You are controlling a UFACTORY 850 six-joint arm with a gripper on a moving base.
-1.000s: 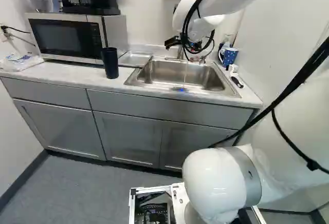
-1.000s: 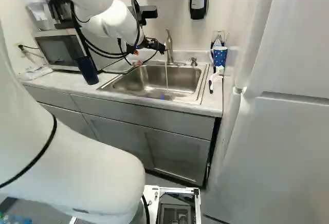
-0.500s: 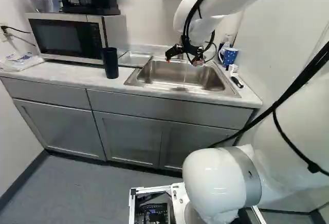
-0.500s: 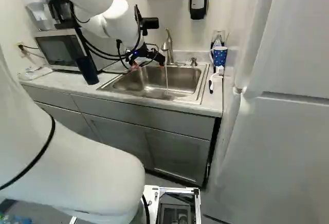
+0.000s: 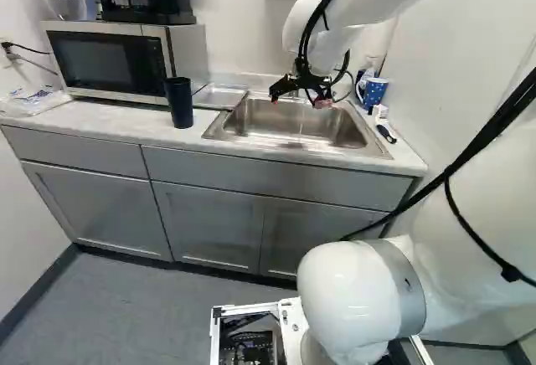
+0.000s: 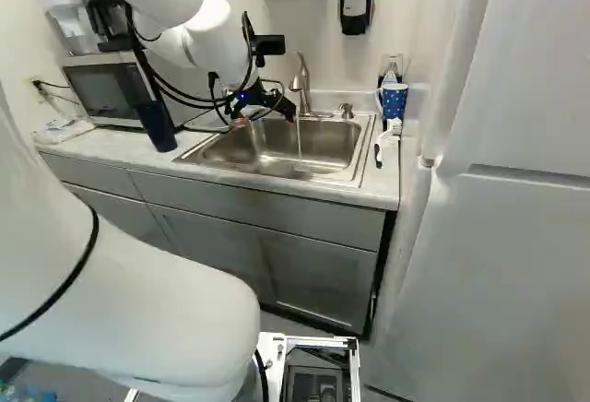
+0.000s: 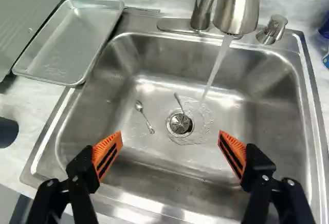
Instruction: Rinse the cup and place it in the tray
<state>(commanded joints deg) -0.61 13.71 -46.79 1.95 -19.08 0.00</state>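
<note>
The tray [image 7: 69, 41] lies between microwave [image 5: 109, 62] and sink [image 7: 275, 111].

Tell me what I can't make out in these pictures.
Wrist view: the dark cup and the blue mug, both cut off by the edge.
Wrist view: one end of the spoon at the drain, lost in its opening.
Left base view: much of the faucet, behind the hand and cables.
Both base views: spoon details, too small.
</note>
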